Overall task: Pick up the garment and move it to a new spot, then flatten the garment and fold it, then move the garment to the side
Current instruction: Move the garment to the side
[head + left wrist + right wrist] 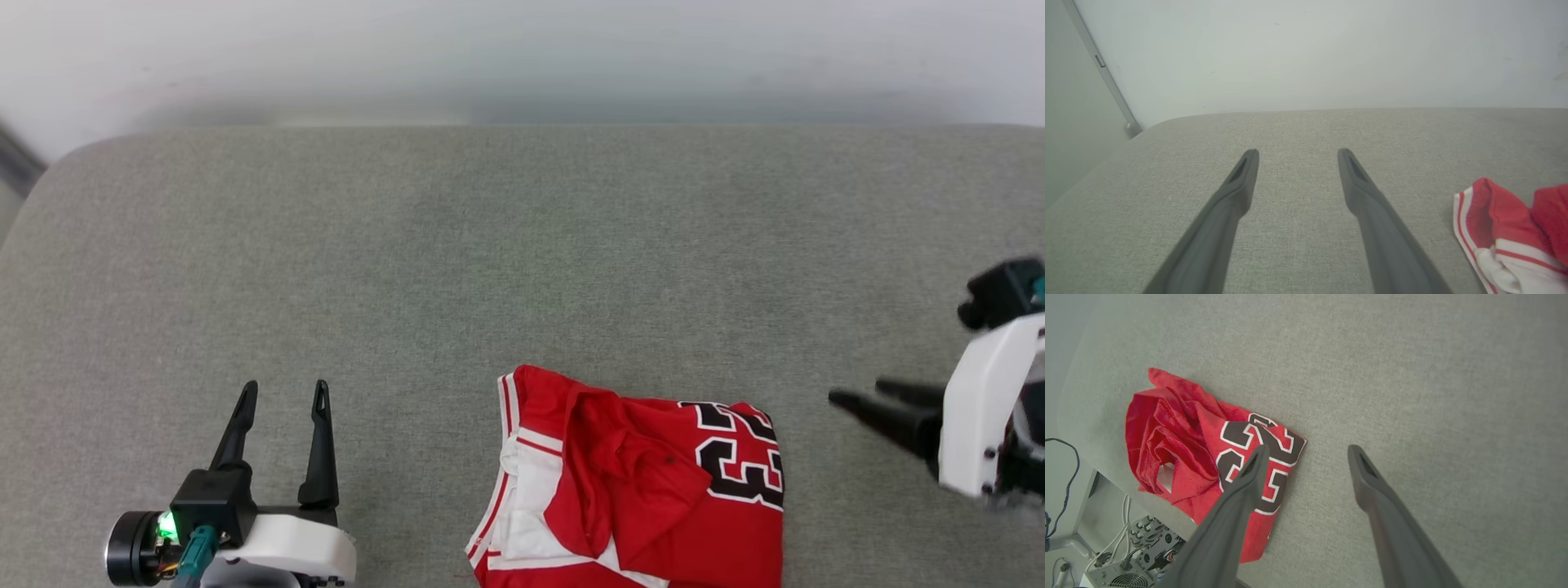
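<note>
While both pincers stand spread wide with nothing between their fingers, the garment [653, 482] lies untouched at the near edge of the grey fabric surface [522, 245], a little right of that edge's middle. The left gripper [285, 385] is over the near left part of the surface, released and empty, its two dark fingers pointing towards the far edge. In its own wrist view bare grey cloth shows in the gap, and the garment's striped trim sits off to the right, well apart from the fingers.

The right gripper [856, 389] comes in from the right edge, equally released, fingertips aimed at the garment's right side and near it, but with a strip of bare surface between. In the right wrist view one finger crosses in front of the black, white-outlined lettering [1257, 457] (an overlap of sight only, going by the head view).

The garment is a rumpled heap: red cloth bunched in folds at the centre, white sleeve cloth and red-and-white trim on its left, the lettering on its right. Its near part stops just short of the surface's near edge.

Below that edge are loose cables [1122, 522] and a grey box with a fan grille [1114, 575]. A pale wall [522, 49] rises behind the far edge.
</note>
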Robot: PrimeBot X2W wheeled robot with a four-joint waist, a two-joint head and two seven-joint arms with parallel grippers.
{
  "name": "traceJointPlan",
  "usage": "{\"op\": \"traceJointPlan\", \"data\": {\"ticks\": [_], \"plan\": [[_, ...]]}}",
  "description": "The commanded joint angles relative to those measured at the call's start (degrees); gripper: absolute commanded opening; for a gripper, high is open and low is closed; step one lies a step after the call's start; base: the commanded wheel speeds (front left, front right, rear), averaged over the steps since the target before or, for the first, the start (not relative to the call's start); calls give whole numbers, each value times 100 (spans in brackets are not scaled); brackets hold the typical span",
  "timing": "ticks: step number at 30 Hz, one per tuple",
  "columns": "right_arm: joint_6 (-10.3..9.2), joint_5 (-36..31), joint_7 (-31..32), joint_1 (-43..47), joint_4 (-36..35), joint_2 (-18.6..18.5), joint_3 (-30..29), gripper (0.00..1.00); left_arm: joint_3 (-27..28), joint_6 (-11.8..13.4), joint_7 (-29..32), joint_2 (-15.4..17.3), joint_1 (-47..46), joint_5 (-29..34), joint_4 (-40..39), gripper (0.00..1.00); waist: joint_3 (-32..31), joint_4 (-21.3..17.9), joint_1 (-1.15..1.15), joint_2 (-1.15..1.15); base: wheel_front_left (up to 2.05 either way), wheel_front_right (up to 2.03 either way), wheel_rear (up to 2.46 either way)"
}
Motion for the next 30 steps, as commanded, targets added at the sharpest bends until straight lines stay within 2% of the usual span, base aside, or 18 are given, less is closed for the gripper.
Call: {"op": "traceJointPlan", "data": {"ticks": [1,5,10,16,23,24,25,30], "plan": [[-2,88,113,159,40,38,19,100,-15,-25,-13,-6,-84,-24,-12,100,99,77,0,0,0,0,0],[-2,374,296,547,126,177,104,100,-57,-19,-14,-7,-207,-32,-24,100,278,181,0,0,0,0,0],[-2,535,108,773,317,489,281,100,-99,-36,-13,-6,-352,-16,-27,100,503,316,0,0,0,0,0],[-4,448,-164,829,774,751,757,100,-157,-17,-13,-6,-483,-25,-20,100,700,434,0,0,0,0,0],[-10,236,-538,851,1291,737,1452,100,-246,23,-14,-6,-564,-87,21,100,770,531,0,0,0,0,0],[-13,198,-625,835,1307,708,1537,40,-257,35,-13,-6,-559,-98,28,100,768,541,0,0,0,0,0],[-15,208,-690,810,1324,678,1615,0,-262,51,-14,-6,-561,-107,31,100,760,546,0,0,0,0,0],[-8,323,-1099,481,1169,406,1779,0,-258,89,-14,-6,-436,-137,55,100,612,494,0,0,0,0,0]]}}
